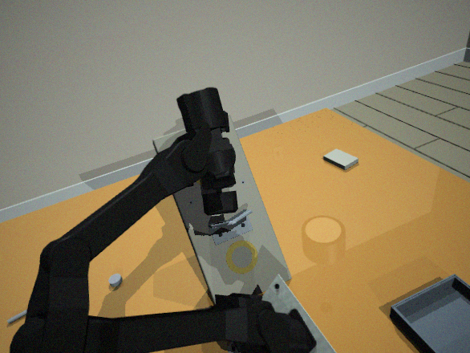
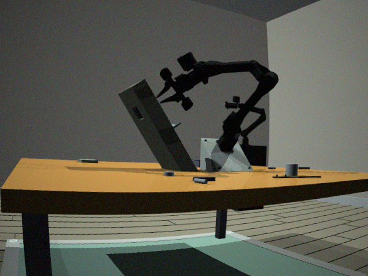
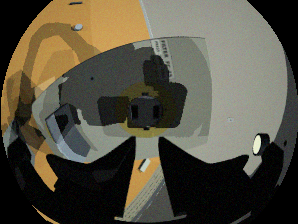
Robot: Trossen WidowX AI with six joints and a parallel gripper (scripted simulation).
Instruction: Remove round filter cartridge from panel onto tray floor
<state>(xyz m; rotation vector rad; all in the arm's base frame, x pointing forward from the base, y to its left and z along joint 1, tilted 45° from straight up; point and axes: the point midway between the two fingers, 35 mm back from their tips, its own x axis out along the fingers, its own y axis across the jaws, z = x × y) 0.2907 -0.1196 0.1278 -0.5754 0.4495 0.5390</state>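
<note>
The round dark filter cartridge [image 3: 145,111] with two narrow slots sits in the tilted service panel [image 1: 262,229] [image 2: 149,117] [image 3: 197,117], inside a yellow ring, in the wrist view. The arm hides it in the top view. My gripper [image 2: 159,99] [image 3: 147,140] is partly open and empty, its tips a small distance apart. The tips point at the upper panel face, close in front of it; whether they touch it I cannot tell. In the wrist view they appear just below the cartridge. The blue-grey tray [image 1: 439,321] is at the lower right of the top view.
A metal flap [image 1: 241,218] [image 2: 176,125] [image 3: 70,140] sticks out of the panel below the cartridge, above a second yellow ring [image 1: 230,257]. A translucent cylinder [image 1: 323,241] and a white box [image 1: 340,157] stand right of the panel. A small grey cylinder [image 1: 115,279] [image 2: 169,174] lies left.
</note>
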